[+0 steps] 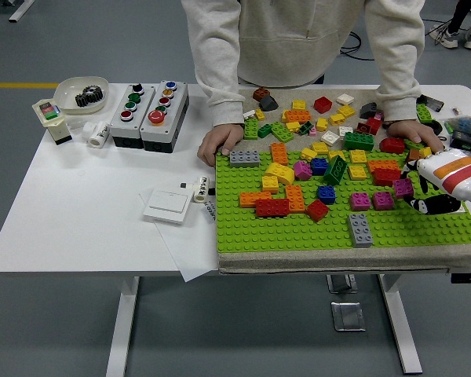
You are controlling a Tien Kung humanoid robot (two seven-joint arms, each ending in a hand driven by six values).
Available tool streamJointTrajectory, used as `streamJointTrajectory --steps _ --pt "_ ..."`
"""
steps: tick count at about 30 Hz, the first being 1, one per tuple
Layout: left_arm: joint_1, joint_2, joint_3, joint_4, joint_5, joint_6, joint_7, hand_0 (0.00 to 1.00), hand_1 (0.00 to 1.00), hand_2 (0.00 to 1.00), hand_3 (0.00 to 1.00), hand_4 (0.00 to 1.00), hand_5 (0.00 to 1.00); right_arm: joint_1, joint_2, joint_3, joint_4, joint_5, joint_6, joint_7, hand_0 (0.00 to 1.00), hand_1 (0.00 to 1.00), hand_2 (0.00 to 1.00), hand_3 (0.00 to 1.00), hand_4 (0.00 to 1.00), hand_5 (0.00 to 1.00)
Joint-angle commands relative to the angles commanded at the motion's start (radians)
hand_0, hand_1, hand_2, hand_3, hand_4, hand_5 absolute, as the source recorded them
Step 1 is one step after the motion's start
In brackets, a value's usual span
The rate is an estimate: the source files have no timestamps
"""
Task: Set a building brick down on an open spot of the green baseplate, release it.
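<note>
Fingers (432, 206) of your right hand (443, 184) are curled and grip the magenta brick (403, 188) between their tips above the green baseplate (298, 232). A person's 2 hands (218, 144) press the baseplate's far edge among loose bricks (314, 118).

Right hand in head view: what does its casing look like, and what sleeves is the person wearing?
The right hand has a glossy white shell over its back, crossed by an orange-red stripe, with black fingers below it. No cables show, and the rest of the arm is cut off at the picture's right edge. The person's sleeves are long, light grey-beige sweatshirt fabric with ribbed cuffs reaching the wrists.
</note>
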Motion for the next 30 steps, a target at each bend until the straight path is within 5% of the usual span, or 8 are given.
streamJointTrajectory --steps 14,30 --pt "-0.002 0.0 0.006 0.0 -0.012 0.002 -0.004 0.607 0.68 0.643 0.545 0.558 0.599 -0.006 -0.014 -0.094 0.116 0.06 0.046 0.006 0.319 0.247 0.319 0.493 0.574 0.299" --pt "-0.002 0.001 0.007 -0.001 -0.008 0.001 -0.003 0.605 0.68 0.643 0.546 0.558 0.599 -0.021 -0.008 -0.101 0.139 0.091 0.079 -0.018 0.319 0.251 0.32 0.499 0.572 0.298"
